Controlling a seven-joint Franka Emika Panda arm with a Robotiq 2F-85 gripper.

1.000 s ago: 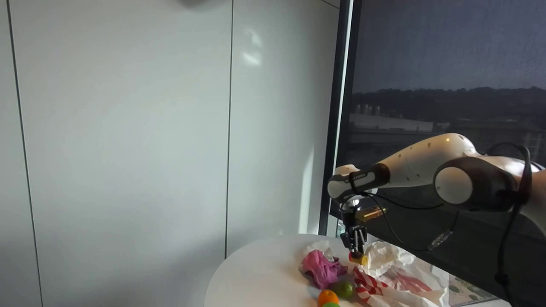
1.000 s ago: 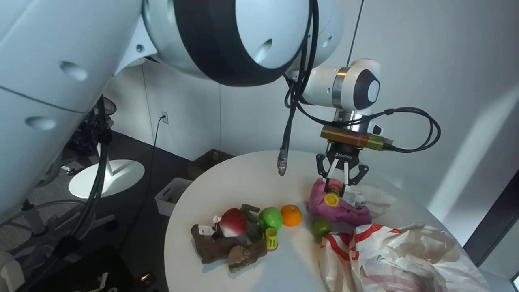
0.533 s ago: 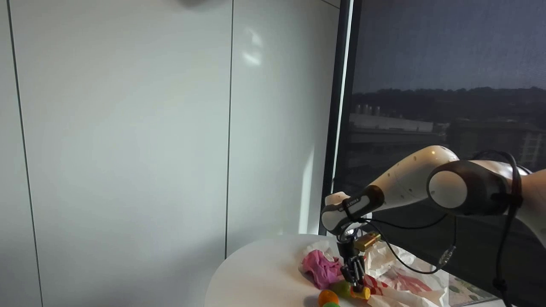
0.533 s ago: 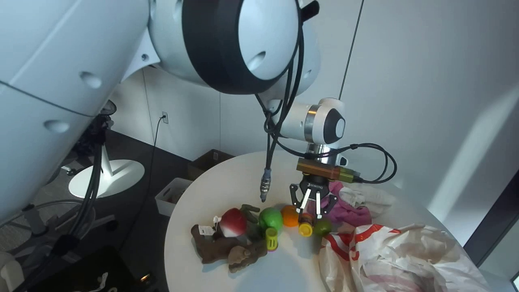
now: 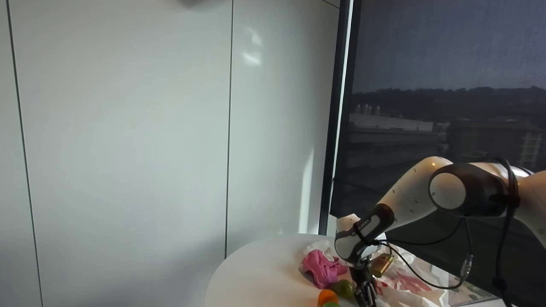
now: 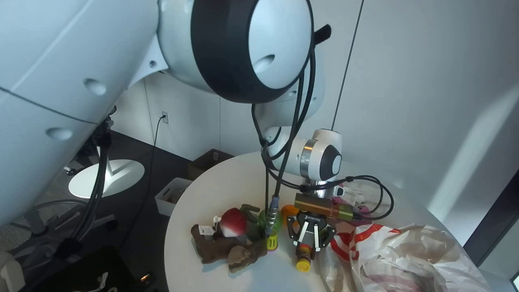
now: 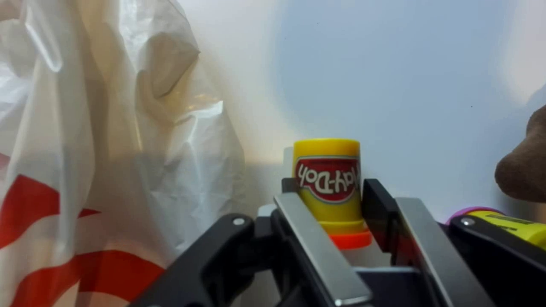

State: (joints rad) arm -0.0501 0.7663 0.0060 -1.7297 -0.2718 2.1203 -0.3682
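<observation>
My gripper (image 6: pixel 307 248) is shut on a yellow Play-Doh tub (image 6: pixel 303 259) with an orange lid. In the wrist view its fingers (image 7: pixel 330 187) press both sides of the tub (image 7: pixel 328 179), which lies sideways at or just over the table; I cannot tell if it touches. In an exterior view the gripper (image 5: pixel 367 294) is at the bottom edge and the tub is out of view. The white-and-red plastic bag (image 7: pixel 128 149) is close on one side. A second yellow tub with a purple rim (image 7: pixel 512 224) and a brown plush toy (image 7: pixel 524 166) are on the other.
On the round white table (image 6: pixel 194 202) are a red-and-white toy (image 6: pixel 233 222), a green ball (image 6: pixel 261 221), an orange (image 5: pixel 327 297), a lime (image 5: pixel 343 288) and a pink cloth (image 5: pixel 322 268). A cable connector (image 6: pixel 272 215) hangs from the arm. A wall and window stand behind.
The arm has carried the held tub down, away from above the pink cloth, past the lime, to a low spot beside the plastic bag. The other objects have not moved.
</observation>
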